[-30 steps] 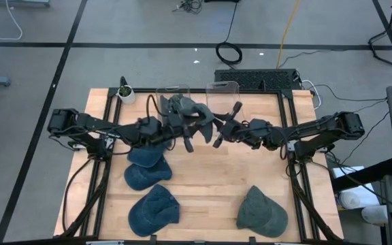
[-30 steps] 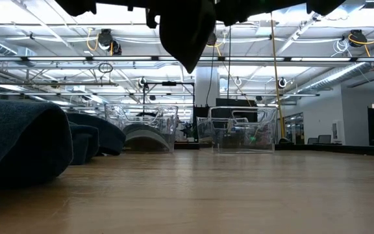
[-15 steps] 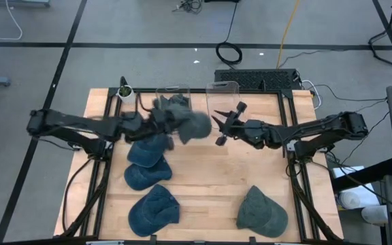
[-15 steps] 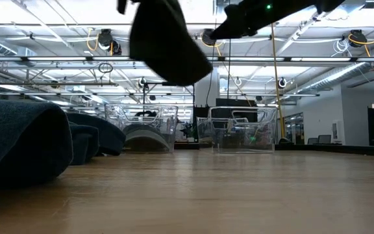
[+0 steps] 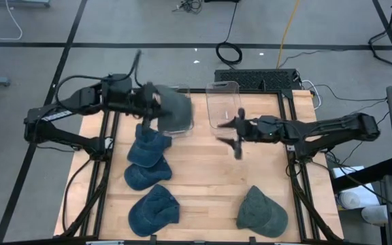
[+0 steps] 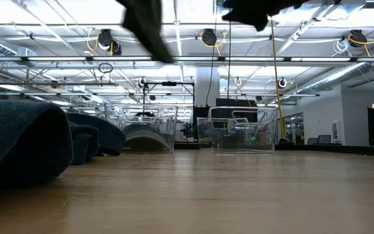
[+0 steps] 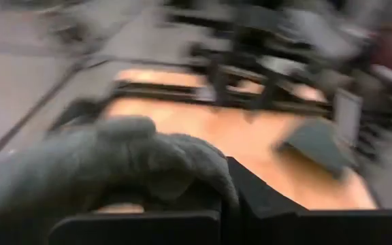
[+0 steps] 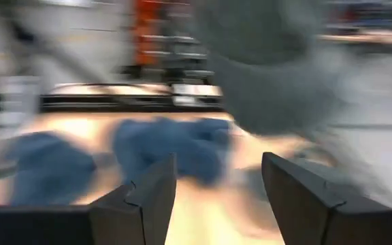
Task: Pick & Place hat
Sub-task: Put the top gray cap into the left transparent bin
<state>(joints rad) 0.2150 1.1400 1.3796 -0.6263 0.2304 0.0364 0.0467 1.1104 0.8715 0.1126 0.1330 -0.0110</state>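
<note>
A grey hat point(image 5: 174, 110) hangs in the air over the left clear bin point(image 5: 182, 129) at the table's far side, held by my left gripper point(image 5: 148, 103), which is shut on it. In the left wrist view the hat point(image 7: 114, 163) drapes over the left finger and hides it. In the low view it is a dark shape at the top point(image 6: 145, 26). My right gripper point(image 5: 237, 133) is open and empty near the table's middle, to the right of the hat, beside the right clear bin point(image 5: 224, 102). Its spread fingers show in the right wrist view point(image 8: 216, 197). My left gripper holds the grey hat at its left-hand edge point(image 5: 156, 103), coming at it level from the table's left. The cloth point(image 7: 169, 170) covers one finger, so the hold itself is hidden. The hat is lifted clear of the table and hangs to the right of the gripper, above the bin.
Three blue hats point(image 5: 148, 146) point(image 5: 145, 175) point(image 5: 154, 207) lie along the table's left half. A grey-green hat point(image 5: 260, 211) lies at the near right. A small potted plant point(image 5: 125, 92) stands at the far left corner. Bare wood point(image 5: 209, 177) lies in the middle.
My left gripper has swung from the table's middle toward the far left edge, carrying the grey hat over the left bin. My right gripper has parted from the hat, drawn a little toward the right edge and turned.
</note>
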